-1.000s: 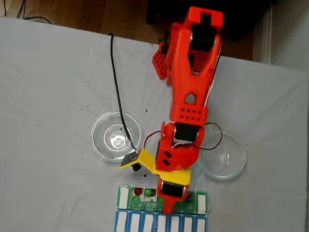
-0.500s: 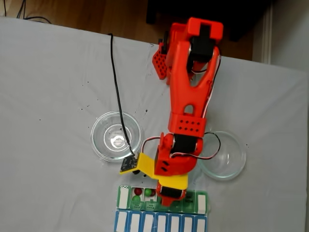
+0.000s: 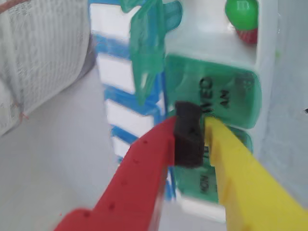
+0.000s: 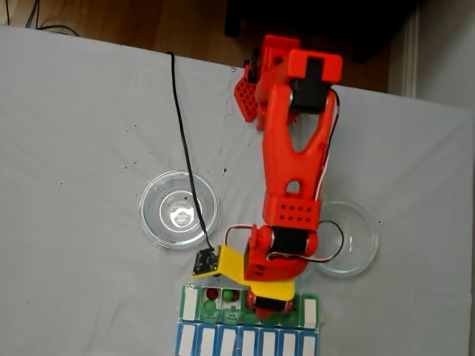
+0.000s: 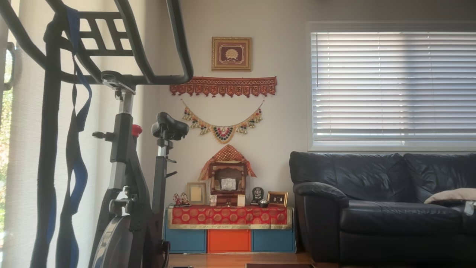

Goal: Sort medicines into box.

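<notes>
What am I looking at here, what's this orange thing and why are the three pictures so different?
The orange thing is a small robot arm on a table with a white cloth, seen from above in the fixed view. Its two-finger gripper, one finger red and one yellow, shows close up from the camera on its wrist. The fingers sit closed together over the green-lidded pill box; nothing is visibly held. One open compartment holds a green ball and a red ball. Two glass dishes stand nearby, and a blue-framed organiser lies beside the box. The third camera just shows the room.
</notes>
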